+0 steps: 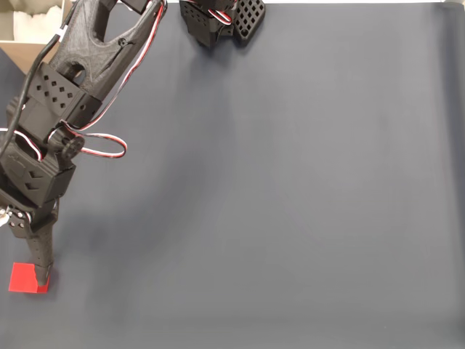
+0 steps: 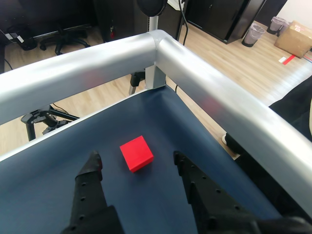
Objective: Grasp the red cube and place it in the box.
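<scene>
While stretched flat from edge to edge in the fixed view, a dark slate-blue table mat carried the whole scene. Ringed at the far corner, in the wrist view, by a thick silver rail, with pale wooden flooring and dark office furniture beyond. Reached down the left side of the fixed view: a black printed arm, trailing red-and-white wires in a loop off its side. Parked at the top edge of that view, a second black perforated part, resting on the mat well apart from the cube. Tucked into the top left corner of the fixed view, the box, tan wall at its lower edge and white lining inside, partly hidden behind the arm and cut off by the frame. Lowered near the bottom left corner of the fixed view, the gripper, one dark finger pointing at the mat with its tip over the cube's right edge; whether touching, not clear. Spread wide in the wrist view, the gripper, jaws parted and clasping nothing, one black finger at left and the other at right. Sat on the mat, the red cube, ahead of the fingertips and about level with them, in the gap but clear of both. Seen in the fixed view too, the red cube, at the far bottom left of the mat, well apart from the box.
</scene>
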`<state>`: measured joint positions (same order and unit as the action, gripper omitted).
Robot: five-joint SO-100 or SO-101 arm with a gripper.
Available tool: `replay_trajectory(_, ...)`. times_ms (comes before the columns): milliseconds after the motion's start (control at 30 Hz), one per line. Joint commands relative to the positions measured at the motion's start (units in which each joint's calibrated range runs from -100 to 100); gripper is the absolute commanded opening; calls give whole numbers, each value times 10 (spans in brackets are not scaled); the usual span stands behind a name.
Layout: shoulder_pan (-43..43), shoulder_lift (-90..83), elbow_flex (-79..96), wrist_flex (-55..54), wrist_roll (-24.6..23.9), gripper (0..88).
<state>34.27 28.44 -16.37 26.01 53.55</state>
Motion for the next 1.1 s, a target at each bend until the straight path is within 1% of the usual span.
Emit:
replay_trajectory(0, -10, -4, -33, -13, -4, 348)
replay_trajectory(1067, -19, 85, -46, -76, 2, 354)
